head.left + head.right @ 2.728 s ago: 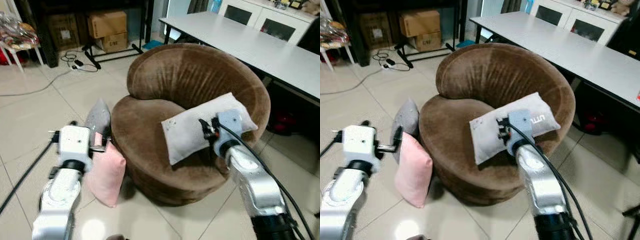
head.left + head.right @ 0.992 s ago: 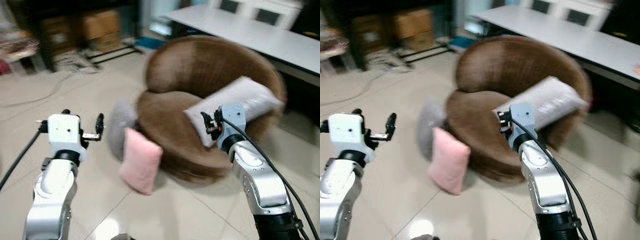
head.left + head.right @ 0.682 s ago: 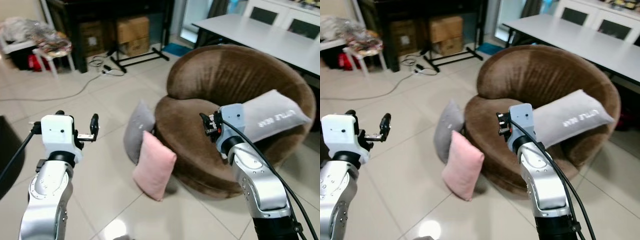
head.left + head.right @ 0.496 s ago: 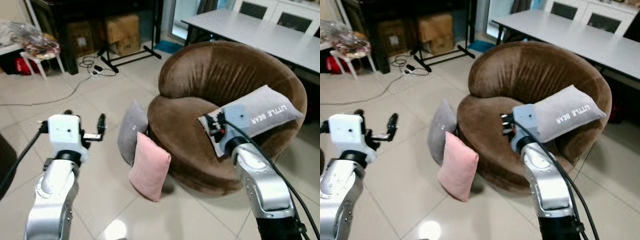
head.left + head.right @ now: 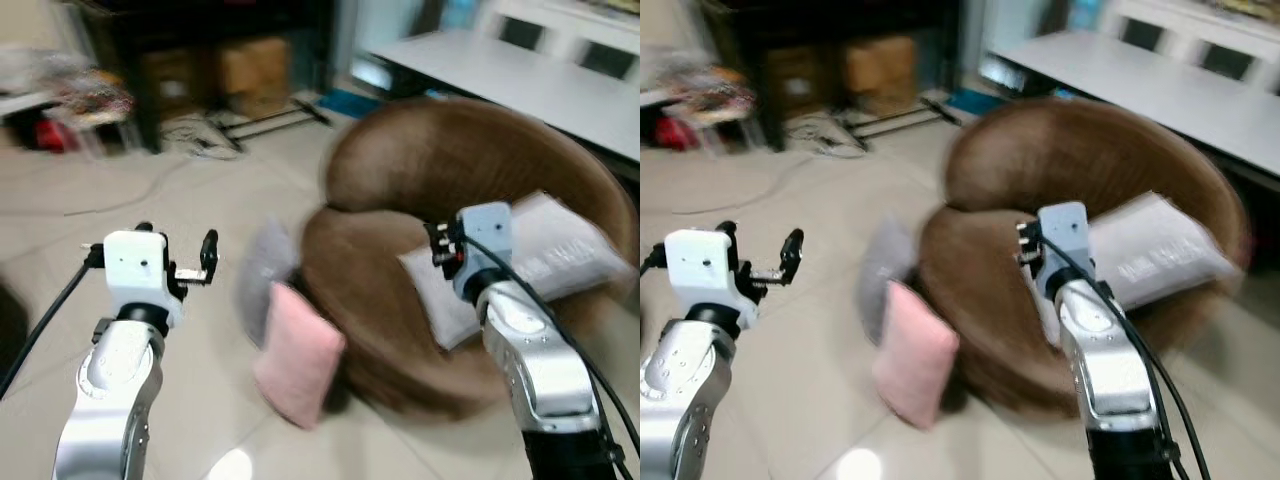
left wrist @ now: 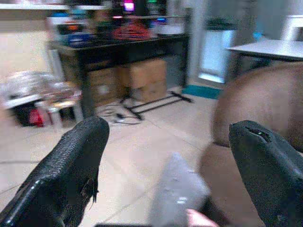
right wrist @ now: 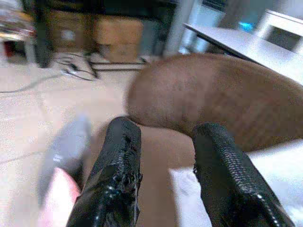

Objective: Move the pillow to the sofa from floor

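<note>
On the floor against the brown sofa point(image 5: 470, 200), a pink pillow point(image 5: 298, 352) stands on edge, leaning on the seat's front.

Blur softens everything (edges are hard to read), yet the round sofa is the biggest thing in view, with a white table point(image 5: 530, 75) behind it and cardboard boxes point(image 5: 250, 65) under a dark shelf further back. A white pillow point(image 5: 540, 265) with faint lettering lies across the sofa seat, and a grey pillow point(image 5: 262, 270) stands just behind the pink one. The left gripper point(image 5: 200, 268) hangs over bare tile, well apart from the pillows, its fingers point(image 6: 75, 175) spread wide and holding nothing. The right gripper point(image 7: 163, 179) hovers above the seat near the white pillow, fingers parted a little, gripping nothing.
</note>
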Robot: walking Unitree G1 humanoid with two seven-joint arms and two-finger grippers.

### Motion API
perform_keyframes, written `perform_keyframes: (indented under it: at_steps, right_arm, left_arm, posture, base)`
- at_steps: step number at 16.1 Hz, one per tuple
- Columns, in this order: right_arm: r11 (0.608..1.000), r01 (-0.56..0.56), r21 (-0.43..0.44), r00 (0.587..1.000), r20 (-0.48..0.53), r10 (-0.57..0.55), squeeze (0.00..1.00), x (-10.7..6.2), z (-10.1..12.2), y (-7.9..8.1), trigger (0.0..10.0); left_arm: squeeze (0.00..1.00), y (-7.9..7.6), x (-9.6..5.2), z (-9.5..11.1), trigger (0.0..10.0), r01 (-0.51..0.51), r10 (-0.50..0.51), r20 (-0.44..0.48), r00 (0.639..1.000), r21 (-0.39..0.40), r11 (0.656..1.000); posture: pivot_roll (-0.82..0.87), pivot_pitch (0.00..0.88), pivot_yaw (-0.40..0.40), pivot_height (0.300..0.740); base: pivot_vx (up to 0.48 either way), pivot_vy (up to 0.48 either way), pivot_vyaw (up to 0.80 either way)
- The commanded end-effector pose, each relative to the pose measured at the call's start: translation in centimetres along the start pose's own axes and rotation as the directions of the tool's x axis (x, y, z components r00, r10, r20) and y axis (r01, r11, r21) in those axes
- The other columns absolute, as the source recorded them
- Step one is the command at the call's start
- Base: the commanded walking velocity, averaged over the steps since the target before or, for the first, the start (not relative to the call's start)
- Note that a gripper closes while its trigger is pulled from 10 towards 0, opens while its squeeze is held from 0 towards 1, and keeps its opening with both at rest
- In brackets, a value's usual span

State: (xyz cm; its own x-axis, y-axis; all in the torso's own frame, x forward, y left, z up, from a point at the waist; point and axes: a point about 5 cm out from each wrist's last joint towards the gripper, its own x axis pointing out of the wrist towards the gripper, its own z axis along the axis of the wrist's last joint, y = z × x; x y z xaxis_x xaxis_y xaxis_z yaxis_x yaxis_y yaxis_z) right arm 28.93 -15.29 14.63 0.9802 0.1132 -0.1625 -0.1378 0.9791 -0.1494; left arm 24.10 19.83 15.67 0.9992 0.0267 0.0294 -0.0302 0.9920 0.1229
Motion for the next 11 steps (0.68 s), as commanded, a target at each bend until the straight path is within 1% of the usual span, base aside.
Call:
perform_keyframes:
  at_steps: [1,5,6,7,11]
  right_arm:
    - [1.000,-0.024,-0.006,0.999,0.020,0.024,0.00,0.06,0.69,0.58,10.0]
    - [0.999,-0.033,-0.009,0.999,0.017,0.033,0.00,-0.02,0.63,0.64,10.0]
    - [0.999,-0.036,-0.011,0.999,0.015,0.036,0.00,-0.02,0.61,0.68,10.0]
    - [1.000,-0.026,0.014,1.000,0.012,0.026,0.00,-0.02,0.54,0.63,10.0]
    - [1.000,-0.014,0.023,1.000,0.009,0.014,0.00,0.01,0.48,0.42,10.0]
  left_arm:
    - [0.00,0.32,-0.06,0.24,10.0,-0.011,0.011,0.006,1.000,0.004,1.000]
    - [0.00,0.22,-0.18,0.19,10.0,-0.012,0.012,0.005,1.000,0.003,1.000]
    - [0.00,0.17,-0.21,0.18,10.0,-0.012,0.012,0.004,1.000,0.003,1.000]
    - [0.00,0.15,-0.24,0.16,10.0,-0.011,0.011,0.003,1.000,0.005,1.000]
    - [0.00,0.13,-0.22,0.16,10.0,-0.009,0.009,0.001,1.000,0.013,1.000]
  posture:
    - [-0.07,0.000,-0.075,0.740]
    - [-0.07,0.000,-0.075,0.740]
    - [-0.07,0.000,-0.075,0.740]
    - [-0.07,0.000,-0.074,0.740]
    - [-0.07,0.000,-0.072,0.740]
  base:
    - [0.371,0.000,0.80]
    - [0.369,0.000,0.80]
    - [0.371,0.000,0.52]
    - [0.371,0.000,0.00]
    - [0.368,0.000,0.00]
